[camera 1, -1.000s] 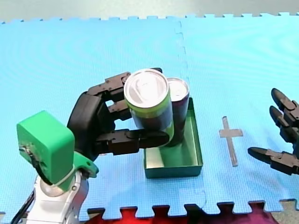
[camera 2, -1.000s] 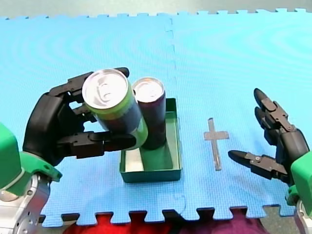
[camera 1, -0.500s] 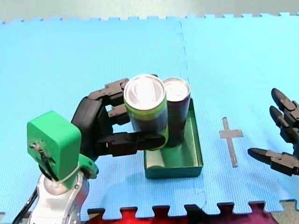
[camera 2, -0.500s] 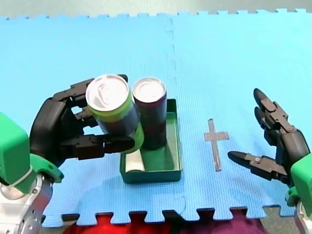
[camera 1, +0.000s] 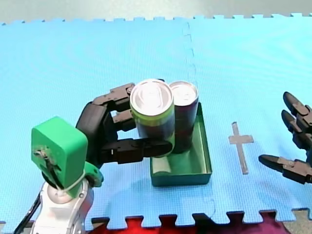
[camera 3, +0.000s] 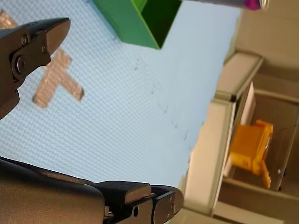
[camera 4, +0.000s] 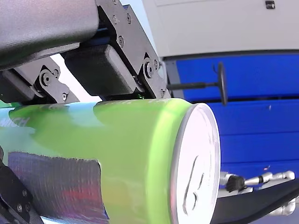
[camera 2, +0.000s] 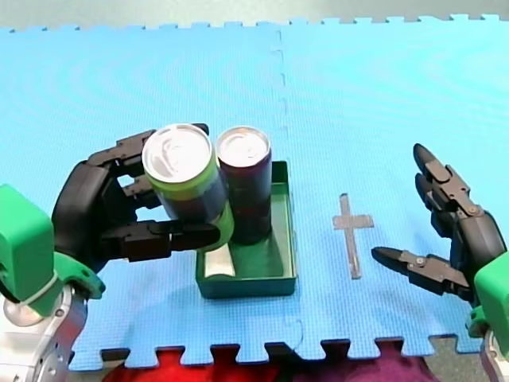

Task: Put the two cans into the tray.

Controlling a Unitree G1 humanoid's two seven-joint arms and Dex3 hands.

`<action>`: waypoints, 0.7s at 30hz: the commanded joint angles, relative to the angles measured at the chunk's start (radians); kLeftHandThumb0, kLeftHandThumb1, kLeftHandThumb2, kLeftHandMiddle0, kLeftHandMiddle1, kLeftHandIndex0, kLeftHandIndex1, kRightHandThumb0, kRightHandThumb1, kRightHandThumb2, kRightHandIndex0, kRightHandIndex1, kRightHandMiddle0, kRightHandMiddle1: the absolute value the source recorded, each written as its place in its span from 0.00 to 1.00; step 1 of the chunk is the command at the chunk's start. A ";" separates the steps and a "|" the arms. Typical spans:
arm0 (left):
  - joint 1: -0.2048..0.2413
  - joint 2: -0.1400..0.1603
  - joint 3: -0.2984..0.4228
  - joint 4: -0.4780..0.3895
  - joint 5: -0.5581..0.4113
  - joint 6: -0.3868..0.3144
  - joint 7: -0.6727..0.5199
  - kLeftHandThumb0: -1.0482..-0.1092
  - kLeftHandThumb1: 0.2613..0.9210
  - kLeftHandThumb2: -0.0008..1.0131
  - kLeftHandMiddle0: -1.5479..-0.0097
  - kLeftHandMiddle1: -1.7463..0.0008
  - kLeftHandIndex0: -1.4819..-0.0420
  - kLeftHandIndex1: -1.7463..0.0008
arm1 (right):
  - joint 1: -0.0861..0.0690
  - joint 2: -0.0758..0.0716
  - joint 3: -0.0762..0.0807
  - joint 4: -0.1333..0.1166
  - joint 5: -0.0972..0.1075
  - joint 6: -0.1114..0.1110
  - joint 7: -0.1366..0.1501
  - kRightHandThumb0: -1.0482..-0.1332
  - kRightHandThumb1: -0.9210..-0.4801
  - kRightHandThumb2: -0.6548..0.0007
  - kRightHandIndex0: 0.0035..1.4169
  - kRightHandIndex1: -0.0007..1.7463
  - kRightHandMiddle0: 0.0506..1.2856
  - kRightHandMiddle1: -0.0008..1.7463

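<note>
The left robot hand (camera 1: 105,134) pinches the green can (camera 1: 153,114) beside the purple can (camera 1: 186,114), which stands in the tray (camera 1: 180,178). The right robot hand (camera 2: 469,236) holds nothing, near the tape cross (camera 2: 350,231).

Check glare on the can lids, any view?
First head view: green can in the left hand has a bright lid, tab readable; dark can lid duller. Second wrist view: green lid near white. Right hand open beside tape cross.

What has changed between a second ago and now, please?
The left hand, still shut on the green can, has lowered it slightly towards the tray, close beside the dark can. The dark can stays upright in the tray, and the right hand stays open, beside the tape cross.
</note>
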 commanded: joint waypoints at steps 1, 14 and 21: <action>-0.003 0.000 0.002 0.001 -0.001 -0.014 0.000 0.67 0.67 0.00 0.08 1.00 0.15 1.00 | 0.004 -0.005 -0.002 -0.005 0.001 -0.001 -0.001 0.33 0.54 1.00 0.14 0.00 0.16 0.00; -0.008 0.001 0.005 0.019 -0.005 -0.019 -0.006 0.67 0.68 0.00 0.09 1.00 0.15 1.00 | 0.006 0.000 0.001 -0.018 -0.002 0.006 -0.007 0.33 0.54 1.00 0.14 0.00 0.16 0.00; -0.017 0.002 0.010 0.040 -0.007 -0.027 -0.012 0.67 0.68 0.00 0.09 1.00 0.15 1.00 | 0.003 0.000 0.001 -0.018 -0.001 0.010 -0.008 0.34 0.54 1.00 0.14 0.00 0.16 0.00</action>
